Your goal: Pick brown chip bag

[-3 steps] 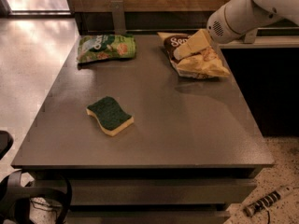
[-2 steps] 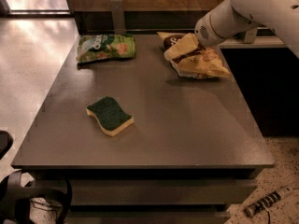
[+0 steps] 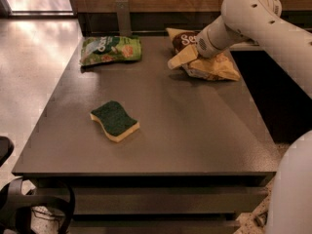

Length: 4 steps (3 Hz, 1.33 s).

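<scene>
The brown chip bag [image 3: 218,68] lies flat at the table's far right, its dark brown top with white lettering toward the back and its tan-yellow part toward the front. My gripper [image 3: 179,58] is at the end of the white arm that reaches in from the upper right. It is down on the bag's left part, over its dark brown end, and hides some of it. The bag rests on the table.
A green snack bag [image 3: 111,49] lies at the far left of the grey table [image 3: 195,130]. A green and yellow sponge [image 3: 114,121] lies in the left middle. A wooden wall runs behind the table. The floor drops off to the left and right.
My arm has swung left and down, and the gripper has moved from the bag's middle to its left end. The brown bag's dark end has shifted slightly; the sponge and green bag have not moved.
</scene>
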{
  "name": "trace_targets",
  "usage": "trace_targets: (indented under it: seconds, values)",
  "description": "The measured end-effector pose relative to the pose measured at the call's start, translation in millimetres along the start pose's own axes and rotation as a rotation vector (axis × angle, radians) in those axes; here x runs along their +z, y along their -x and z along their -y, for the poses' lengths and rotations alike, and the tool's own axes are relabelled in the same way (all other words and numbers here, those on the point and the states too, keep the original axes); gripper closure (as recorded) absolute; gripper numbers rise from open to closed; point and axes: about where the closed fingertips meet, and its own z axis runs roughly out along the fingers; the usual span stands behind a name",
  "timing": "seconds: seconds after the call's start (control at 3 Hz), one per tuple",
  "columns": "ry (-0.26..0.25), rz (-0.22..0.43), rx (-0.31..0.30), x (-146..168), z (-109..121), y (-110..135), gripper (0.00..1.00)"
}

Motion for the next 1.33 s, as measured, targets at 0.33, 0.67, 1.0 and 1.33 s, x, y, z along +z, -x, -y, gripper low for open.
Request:
trace_targets:
  seconds: [0.33,0.67,1.0,1.33]
  values:
    - [-0.002,-0.003,0.001,-1,1,1,0.15]
    - [-0.001,-0.003,0.001,-2,1,2,0.46]
    - [-0.001,-0.003,0.001,-7,0,6,0.77]
    - [-0.001,-0.003,0.001,-11,0,10,1.0]
